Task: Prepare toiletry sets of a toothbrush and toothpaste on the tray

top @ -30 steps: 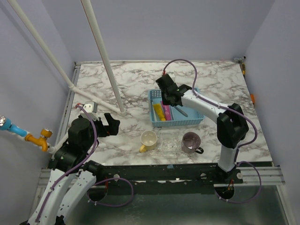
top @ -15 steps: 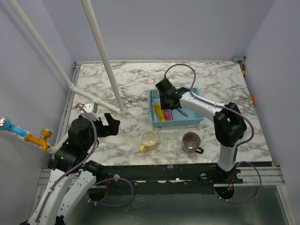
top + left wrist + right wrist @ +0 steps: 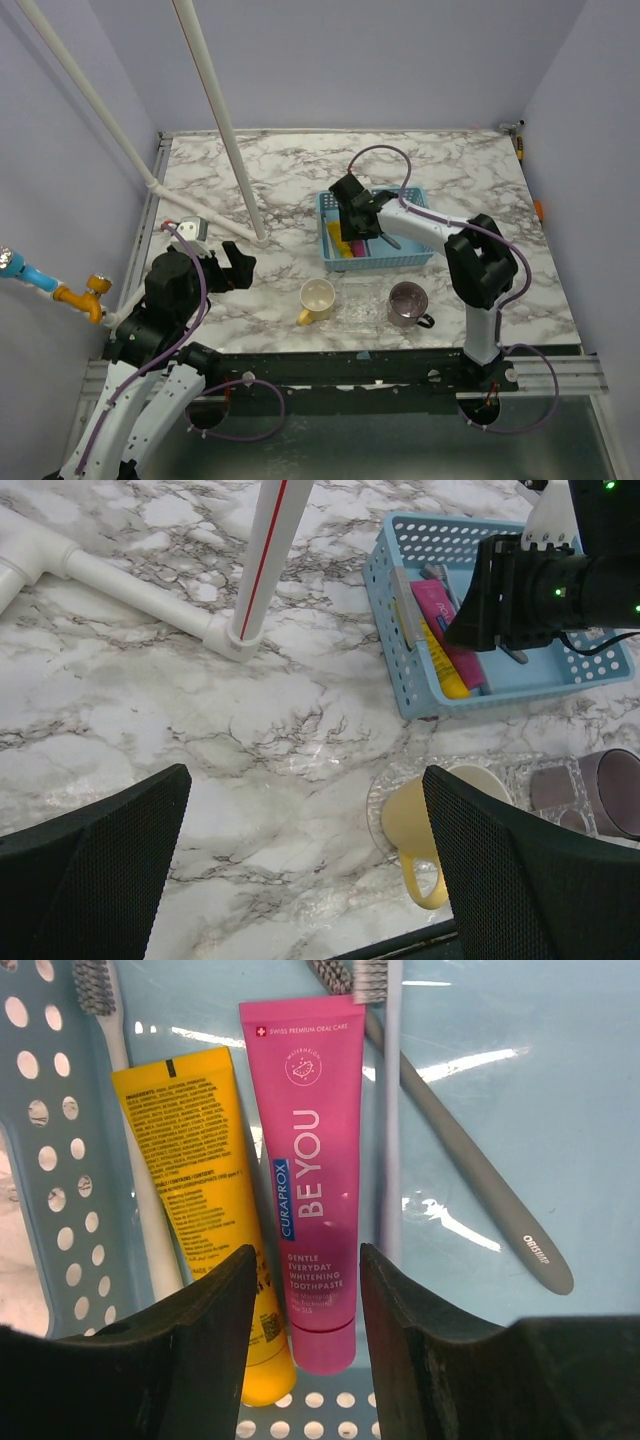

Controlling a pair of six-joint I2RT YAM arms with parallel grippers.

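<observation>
A pink tube (image 3: 305, 1160) and a yellow tube (image 3: 205, 1200) lie side by side in a blue basket (image 3: 400, 262). A pale blue brush (image 3: 388, 1110) and a grey brush (image 3: 470, 1170) lie to the right of the pink tube. Another pale brush (image 3: 130, 1140) lies left of the yellow tube. My right gripper (image 3: 308, 1260) is open and low in the basket, its jaws either side of the pink tube's cap end. My left gripper (image 3: 305, 780) is open and empty above the table's near left. A clear tray (image 3: 362, 305) lies near the front edge.
A yellow mug (image 3: 318, 298) stands at the tray's left end and a translucent purple mug (image 3: 406, 302) at its right end. A white pipe frame (image 3: 225, 130) rises from the table left of the basket. The basket walls enclose the right gripper.
My right gripper has moved down into the basket, over the tubes. The left arm has not moved.
</observation>
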